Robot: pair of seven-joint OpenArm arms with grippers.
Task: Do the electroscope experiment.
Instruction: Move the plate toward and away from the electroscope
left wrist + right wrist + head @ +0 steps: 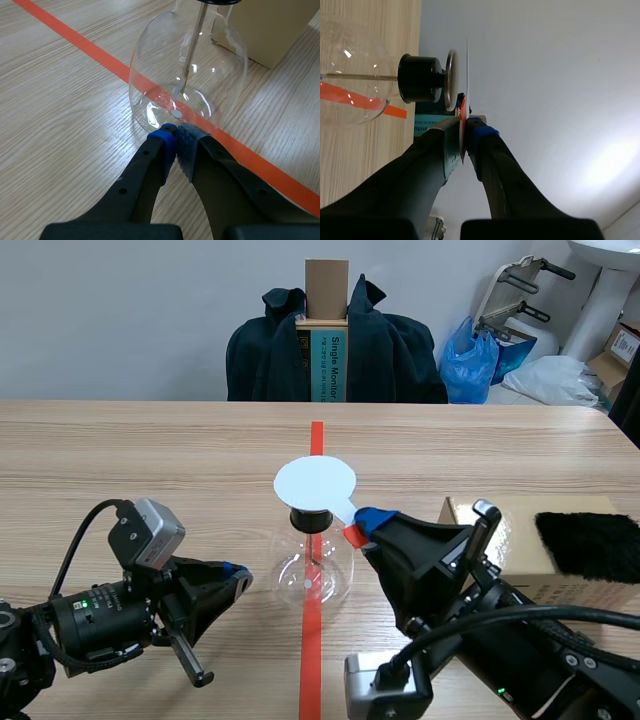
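Right pincer (358,526) grips white disc (315,483) over flask (312,578); left pincer (175,136) just beside.

Both arms were matte black: the left arm (30,660) bore a silver-grey camera block (147,532) on its wrist, a thin black cable (75,550) arching out of it, and a ribbed lens barrel (95,620) with a small green light. The right arm (540,660) had thick black cables (480,625) draped over it and a grey box (385,687) at its wrist. Fingers (140,185) were thick and black with small round screw holes; pads (186,145) were blue or dotted grey-green.
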